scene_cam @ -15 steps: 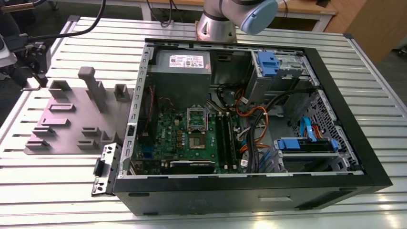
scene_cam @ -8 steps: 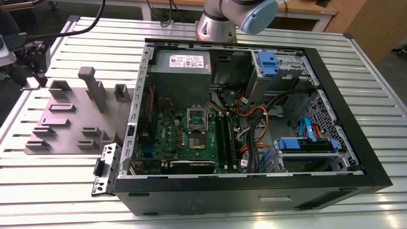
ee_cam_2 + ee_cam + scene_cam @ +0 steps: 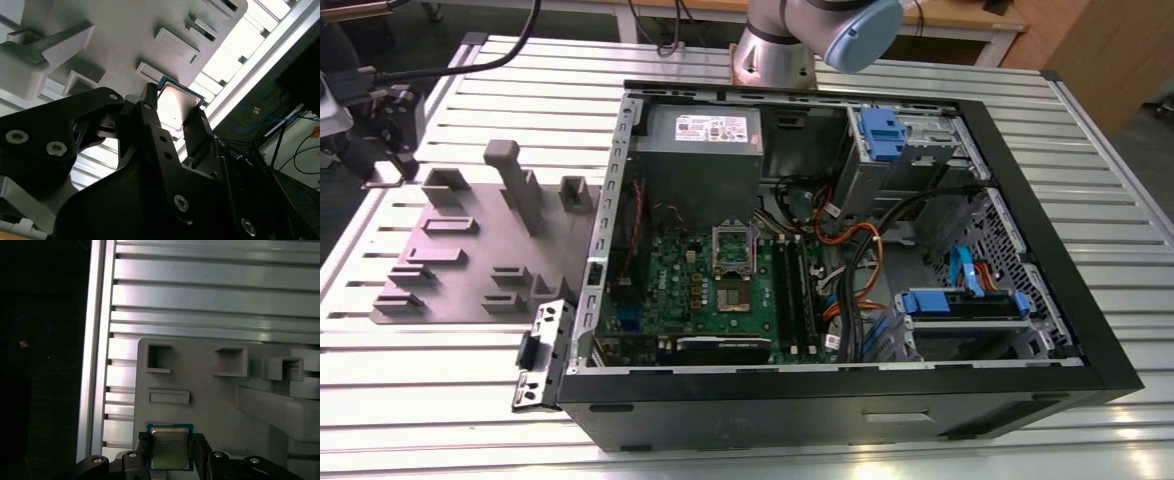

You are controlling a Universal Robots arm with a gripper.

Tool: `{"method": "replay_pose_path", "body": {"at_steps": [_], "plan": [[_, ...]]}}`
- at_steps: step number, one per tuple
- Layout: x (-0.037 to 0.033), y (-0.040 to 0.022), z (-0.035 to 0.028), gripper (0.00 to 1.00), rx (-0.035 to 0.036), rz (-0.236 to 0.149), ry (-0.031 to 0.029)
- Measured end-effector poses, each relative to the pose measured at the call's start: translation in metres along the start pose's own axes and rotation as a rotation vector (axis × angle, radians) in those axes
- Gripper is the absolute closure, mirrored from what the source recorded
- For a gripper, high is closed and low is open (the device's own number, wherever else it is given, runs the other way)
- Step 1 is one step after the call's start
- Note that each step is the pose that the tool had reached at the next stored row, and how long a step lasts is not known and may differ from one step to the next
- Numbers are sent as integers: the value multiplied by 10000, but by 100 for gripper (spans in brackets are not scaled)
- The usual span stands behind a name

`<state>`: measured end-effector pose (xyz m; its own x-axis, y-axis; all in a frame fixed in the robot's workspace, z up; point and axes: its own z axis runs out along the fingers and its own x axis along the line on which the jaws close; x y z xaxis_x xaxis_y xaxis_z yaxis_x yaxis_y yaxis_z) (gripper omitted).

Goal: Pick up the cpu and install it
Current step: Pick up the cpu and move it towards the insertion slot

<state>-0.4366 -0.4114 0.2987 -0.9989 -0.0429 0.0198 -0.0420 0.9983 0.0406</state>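
— The cpu (image 3: 170, 446) is sitting between the gripper (image 3: 171, 454)'s black fingers (image 3: 141, 451), which are clamping its edges, at the grey plate (image 3: 215, 405).

— Is it touching the plate?

— No, it is being held clear of it; the fingers are hiding its sides, and in the second wrist view the gripper's body is covering part of it. It is showing a flat, dull silver square top with a teal rim. The matte plate is carrying rectangular pockets, and the ribbed aluminium table (image 3: 200, 295) is gleaming beyond.

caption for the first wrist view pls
Gripper shut on the cpu, with the grey slotted plate and ribbed metal table beyond.
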Motion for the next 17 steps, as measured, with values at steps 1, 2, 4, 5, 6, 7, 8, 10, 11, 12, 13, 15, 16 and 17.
{"method": "replay_pose_path", "body": {"at_steps": [1, 2, 4, 5, 6, 7, 8, 10, 11, 12, 13, 15, 16, 17], "plan": [[0, 1, -7, 55, 0, 0, 0], [0, 1, -13, 55, -2, 0, -4], [0, 1, -27, 55, -2, 0, -4], [0, 2, -33, 55, -2, 0, -4], [0, 2, -39, 55, -3, 0, -5], [1, 2, -47, 55, -2, 0, -4], [1, 2, -53, 55, -2, 0, -4], [1, 3, -65, 55, -2, 0, -5], [1, 3, -71, 55, -2, 0, -4], [1, 4, -77, 55, -3, 0, -4], [1, 4, -82, 55, -2, 0, -5], [2, 4, -94, 55, -2, 0, -4], [2, 4, -100, 55, -2, 0, -4], [2, 5, -107, 55, -2, 0, -4]]}}
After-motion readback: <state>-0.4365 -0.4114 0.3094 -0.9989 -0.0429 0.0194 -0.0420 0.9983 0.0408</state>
